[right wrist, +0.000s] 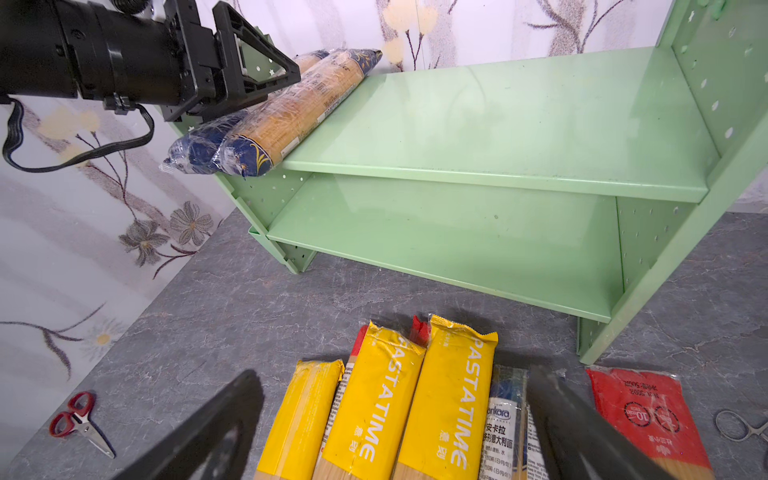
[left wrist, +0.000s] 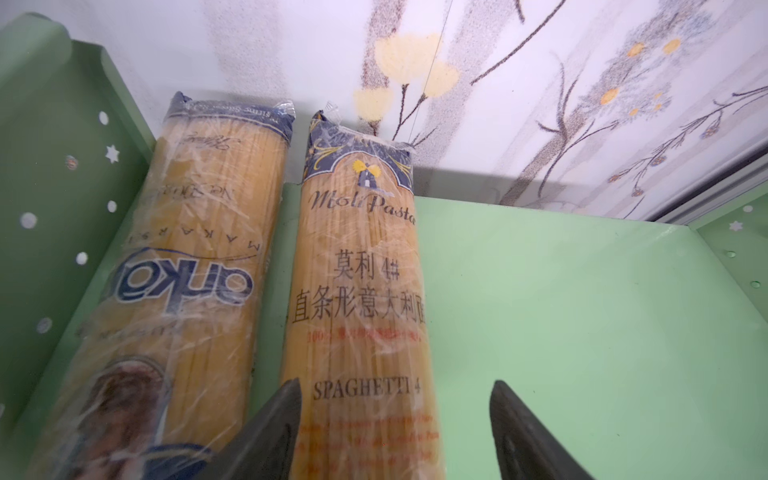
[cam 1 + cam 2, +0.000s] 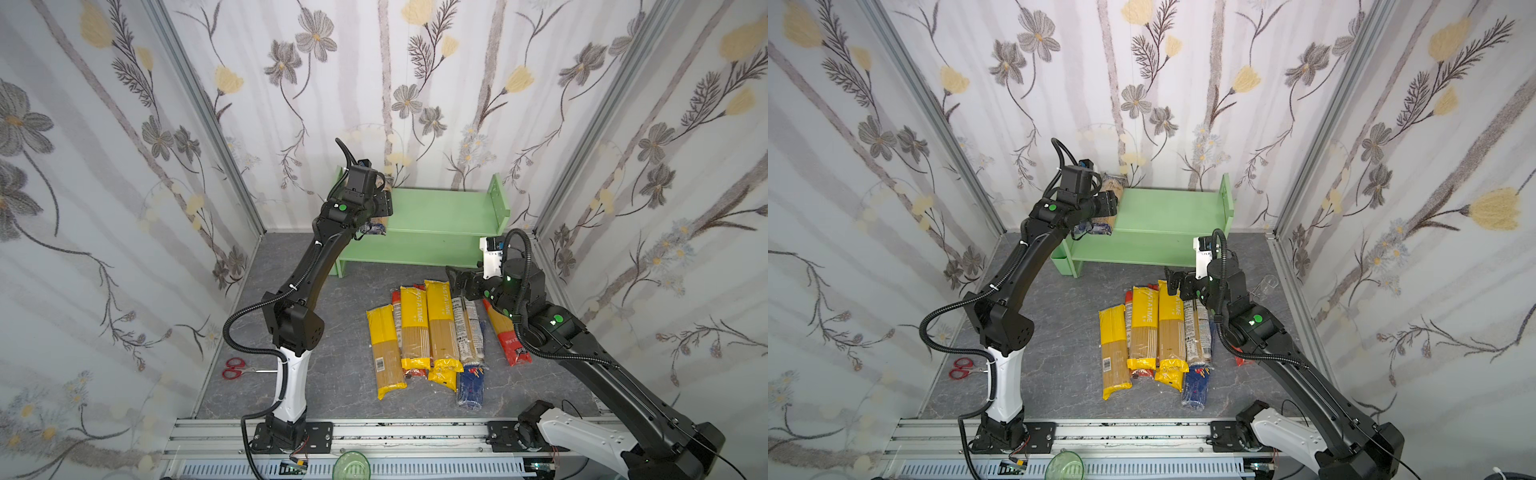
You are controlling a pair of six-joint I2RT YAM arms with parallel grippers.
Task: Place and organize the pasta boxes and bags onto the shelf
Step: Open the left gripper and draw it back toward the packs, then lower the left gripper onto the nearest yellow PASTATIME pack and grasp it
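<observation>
Red-handled scissors (image 3: pixel 232 368) lie at the far left of the grey mat (image 3: pixel 332 374), near my left arm. That arm reaches up to the left end of the shelf (image 3: pixel 440 208), and there's the left gripper (image 2: pixel 395 383) over the top board. Its jaws are spread and grasp nothing. They straddle the Moli pack (image 2: pixel 357 291): one finger (image 2: pixel 274 432) is at the pack's edge, the other (image 2: pixel 523 436) stands well clear of it over bare green board.

The Moli pack lies flat on that top board, running front to back. The Ankara pack (image 2: pixel 199 257) is alongside it, up by the shelf's left side panel. In the right wrist view, both dark-blue near ends overhang the front edge.

Moving right, the pile (image 3: pixel 424 332) sits on the mat in front of the shelf. Its packs lie roughly parallel, some on top of others. Two yellow PASTA TIME packs (image 1: pixel 374 407) are uppermost, and a dark-blue pack (image 3: pixel 471 386) is at the near right.

The right gripper (image 1: pixel 395 372) hangs high over the pile's shelf-side ends. Its jaws are wide apart and hold nothing. A red pack (image 1: pixel 648 419) lies just right of the pile, partly under my right arm in both top views.
</observation>
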